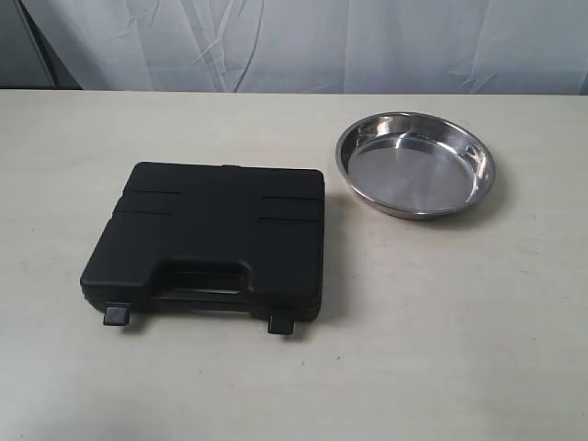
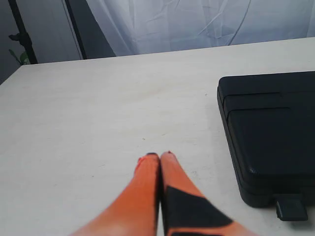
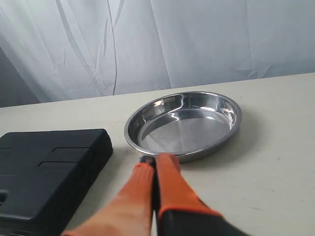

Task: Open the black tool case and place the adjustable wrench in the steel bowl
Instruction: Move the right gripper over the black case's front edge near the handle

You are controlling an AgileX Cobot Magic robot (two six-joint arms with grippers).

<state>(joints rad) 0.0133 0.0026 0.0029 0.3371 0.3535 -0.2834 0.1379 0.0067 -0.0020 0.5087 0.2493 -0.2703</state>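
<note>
While the black tool case (image 1: 216, 234) lies shut left of centre, the adjustable wrench hidden from view, and the left gripper (image 2: 159, 156) and right gripper (image 3: 154, 160) are both clenched on nothing, prying it open unbraced could skid it into the steel bowl (image 1: 413, 170), far right.

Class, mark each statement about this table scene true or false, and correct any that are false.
1. The black tool case lies shut on the table. True.
2. The steel bowl holds the adjustable wrench. False: the bowl is empty, and no wrench shows anywhere.
3. The left end effector is shut on nothing. True.
4. The right end effector grips the bowl's rim. False: it is shut, empty and apart from the bowl.
5. The case touches the bowl. False: bare table shows between them.
</note>
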